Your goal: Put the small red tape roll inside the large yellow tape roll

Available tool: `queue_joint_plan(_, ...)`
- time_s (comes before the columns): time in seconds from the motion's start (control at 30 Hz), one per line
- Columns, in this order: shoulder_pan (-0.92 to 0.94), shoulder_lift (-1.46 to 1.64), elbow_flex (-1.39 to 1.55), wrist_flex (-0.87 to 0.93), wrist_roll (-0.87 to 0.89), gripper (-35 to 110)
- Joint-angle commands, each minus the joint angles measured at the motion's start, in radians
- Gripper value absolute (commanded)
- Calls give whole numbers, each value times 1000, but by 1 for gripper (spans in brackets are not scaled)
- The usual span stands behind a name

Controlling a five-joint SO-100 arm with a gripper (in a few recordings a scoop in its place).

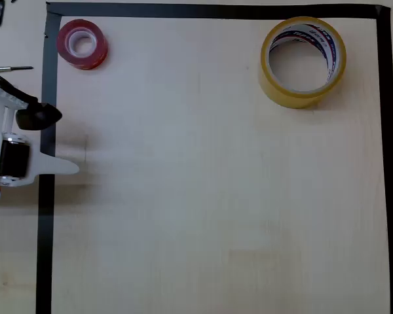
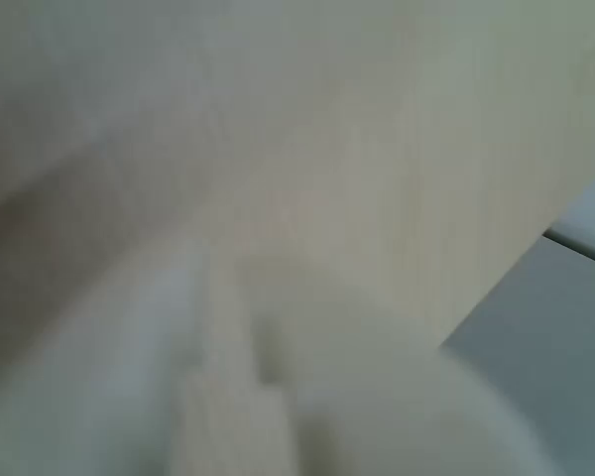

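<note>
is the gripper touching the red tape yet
Apart. The overhead view shows the gripper at the left edge, with bare table between it and the red tape at the upper left.

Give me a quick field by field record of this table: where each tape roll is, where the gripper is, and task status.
red roll: small red tape roll, top left corner, flat
yellow roll: large yellow tape roll, top right, hole empty
gripper: gripper at left edge, over black tape border, holding nothing
jaw state: closed
wrist view: blurred
status: rolls far apart, not started

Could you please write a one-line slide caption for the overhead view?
Small glossy red tape roll and large translucent yellow tape roll lie apart; white end effector waits at left.
</note>
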Motion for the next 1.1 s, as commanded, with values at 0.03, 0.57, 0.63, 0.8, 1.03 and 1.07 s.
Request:
queue_joint_plan(0.03,12,29,-8,9,-9,0)
queue_joint_plan(0.57,12,29,-8,3,-9,0)
queue_joint_plan(0.63,15,29,-6,-3,-9,0)
queue_joint_plan(0.8,29,29,-89,43,-9,0)
queue_joint_plan(1.03,28,-117,-216,48,-9,0)
queue_joint_plan(1.07,26,-146,-238,48,-9,0)
